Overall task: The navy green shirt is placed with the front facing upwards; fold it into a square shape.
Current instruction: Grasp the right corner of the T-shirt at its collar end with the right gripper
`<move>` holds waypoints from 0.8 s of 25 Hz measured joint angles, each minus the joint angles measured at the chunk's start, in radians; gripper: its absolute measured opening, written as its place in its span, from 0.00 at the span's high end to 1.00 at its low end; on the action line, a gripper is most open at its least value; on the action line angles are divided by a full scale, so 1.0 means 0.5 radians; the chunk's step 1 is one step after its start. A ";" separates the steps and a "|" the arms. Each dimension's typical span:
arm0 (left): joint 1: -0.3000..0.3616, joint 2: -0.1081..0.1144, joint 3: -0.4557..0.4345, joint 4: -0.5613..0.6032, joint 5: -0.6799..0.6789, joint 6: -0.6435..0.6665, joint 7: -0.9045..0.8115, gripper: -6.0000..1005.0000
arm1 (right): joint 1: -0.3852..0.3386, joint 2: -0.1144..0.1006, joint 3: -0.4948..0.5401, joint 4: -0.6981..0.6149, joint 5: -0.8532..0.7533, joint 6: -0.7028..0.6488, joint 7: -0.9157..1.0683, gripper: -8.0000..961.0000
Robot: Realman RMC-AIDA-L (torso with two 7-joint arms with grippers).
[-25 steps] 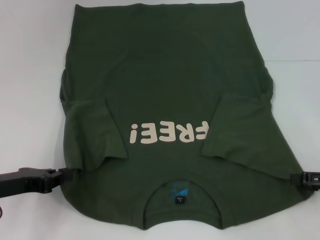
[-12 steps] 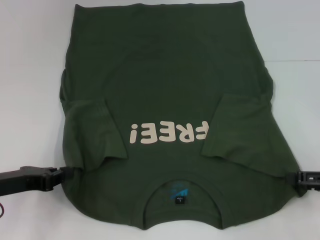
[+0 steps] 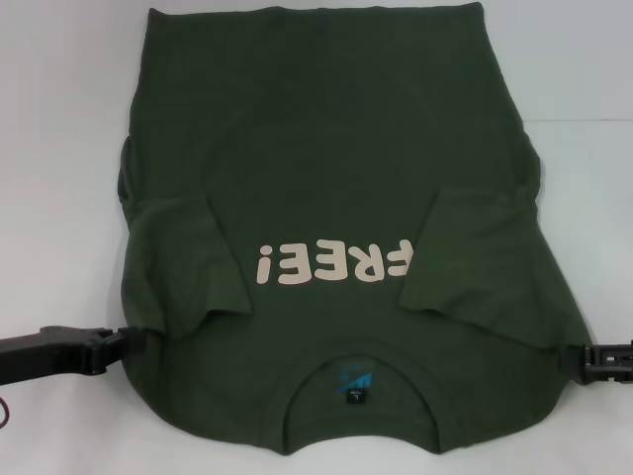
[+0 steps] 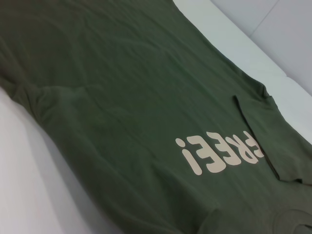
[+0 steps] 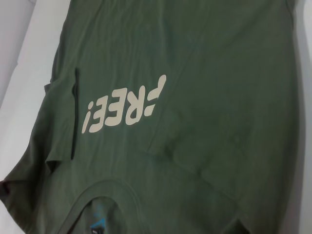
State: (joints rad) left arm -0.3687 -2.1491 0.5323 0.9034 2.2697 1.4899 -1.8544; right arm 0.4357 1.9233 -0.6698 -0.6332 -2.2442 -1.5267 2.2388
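Navy green shirt (image 3: 326,198) lay flat on the white table (image 3: 59,119), front up, collar nearest the robot, both sleeves already folded in over the chest beside the cream lettering (image 3: 331,264). Left gripper (image 3: 121,339) sat low at the shirt's left shoulder edge, right gripper (image 3: 584,356) at the right shoulder edge, likely placed to lift the collar end toward the hem. Jaw state: left nearly shut, likely on the cloth; cannot tell for right.
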 joint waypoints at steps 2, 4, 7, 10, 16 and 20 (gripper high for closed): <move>-0.003 0.000 -0.001 0.000 0.000 0.000 0.000 0.96 | -0.003 0.000 -0.003 0.000 -0.001 -0.003 0.004 0.13; -0.009 0.000 -0.004 0.000 0.002 0.000 0.000 0.96 | -0.004 0.001 -0.003 -0.001 -0.003 -0.004 0.006 0.13; -0.013 0.000 -0.006 0.000 0.007 0.001 0.000 0.96 | -0.002 0.002 -0.003 -0.001 -0.025 0.002 0.021 0.17; -0.014 0.000 -0.007 0.000 0.008 0.002 0.000 0.96 | 0.010 0.005 -0.002 -0.001 -0.079 0.018 0.040 0.27; -0.014 0.000 -0.009 0.000 0.007 0.002 0.000 0.96 | 0.026 0.023 0.010 -0.004 -0.144 0.086 0.105 0.54; -0.014 0.000 -0.009 0.000 0.003 0.002 0.000 0.96 | 0.029 0.030 0.015 -0.020 -0.142 0.081 0.103 0.71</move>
State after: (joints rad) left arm -0.3758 -2.1491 0.5276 0.9035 2.2713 1.4911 -1.8544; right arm 0.4501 1.9382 -0.6625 -0.6433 -2.3151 -1.4861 2.2901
